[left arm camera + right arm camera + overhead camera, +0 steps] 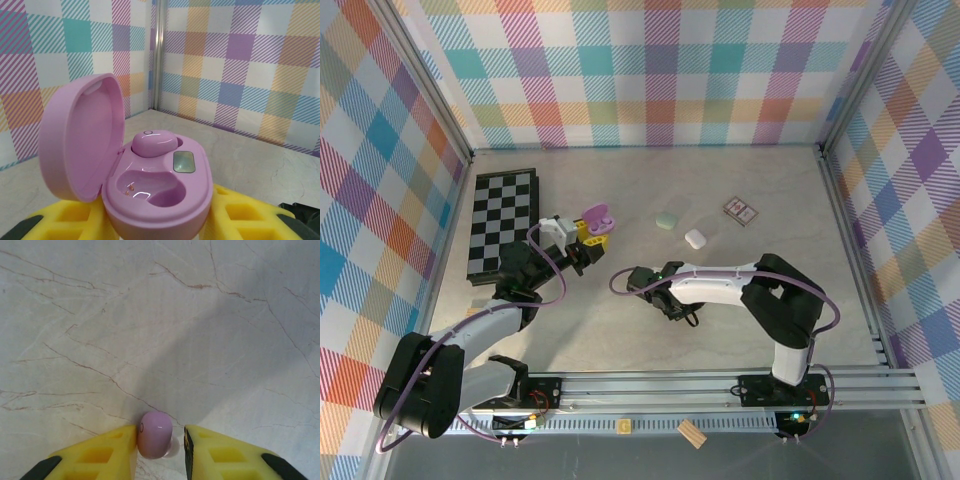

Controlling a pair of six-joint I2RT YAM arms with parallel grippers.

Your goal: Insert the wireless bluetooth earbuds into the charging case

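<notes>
The lilac case [165, 205] stands open in the left tool [155, 222], left of the tabletop's [150, 315] centre, with its lid [82, 137] swung up to the left. One lilac earbud [152, 142] sits in its far socket, and the near socket [150, 192] is empty. A second lilac earbud [155, 434] lies on the tabletop between the right tool's [160, 434] fingers.

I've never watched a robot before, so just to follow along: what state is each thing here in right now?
lilac case: lid open, held by the left gripper; far socket filled, near one empty.
seated earbud: docked in the case.
loose lilac earbud: lying on the table, between the fingers of the right gripper; grip unclear.
green case: shut, on the table.
white case: shut, on the table.
</notes>
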